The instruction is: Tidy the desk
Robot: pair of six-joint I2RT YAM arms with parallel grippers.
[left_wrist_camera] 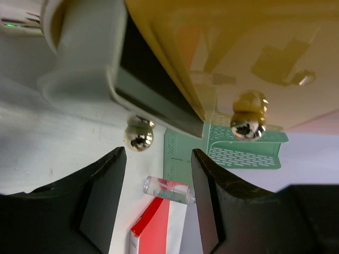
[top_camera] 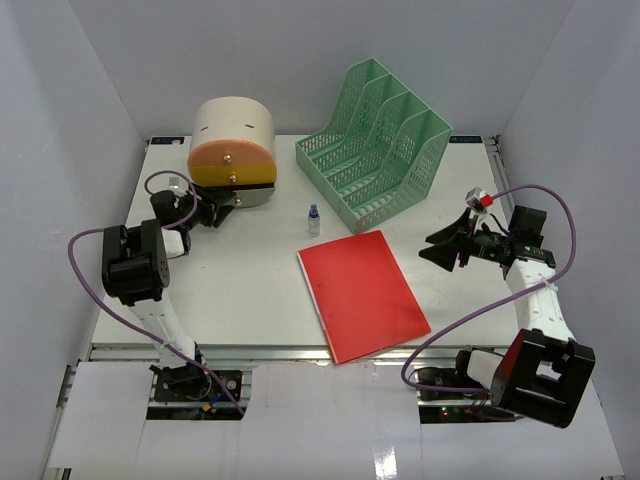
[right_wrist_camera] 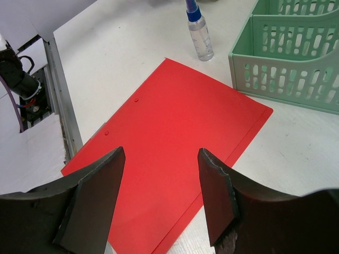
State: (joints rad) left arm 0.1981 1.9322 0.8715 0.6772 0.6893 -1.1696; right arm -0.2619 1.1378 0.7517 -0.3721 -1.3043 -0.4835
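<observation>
We noted the red folder (top_camera: 363,293) flat on the desk (top_camera: 250,290), long axis running front rail (top_camera: 250,351) to green rack (top_camera: 380,150), just inboard of the right gripper (top_camera: 440,250), jaws apart and empty; the left gripper (left_wrist_camera: 158,153), likewise parted and empty, faced the drawer box knob (left_wrist_camera: 139,136), farther off.

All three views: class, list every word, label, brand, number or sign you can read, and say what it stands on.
No text can be read in any view.
The red folder, green rack, drawer box and bottle show no print; any label on the bottle is too small to tell.
</observation>
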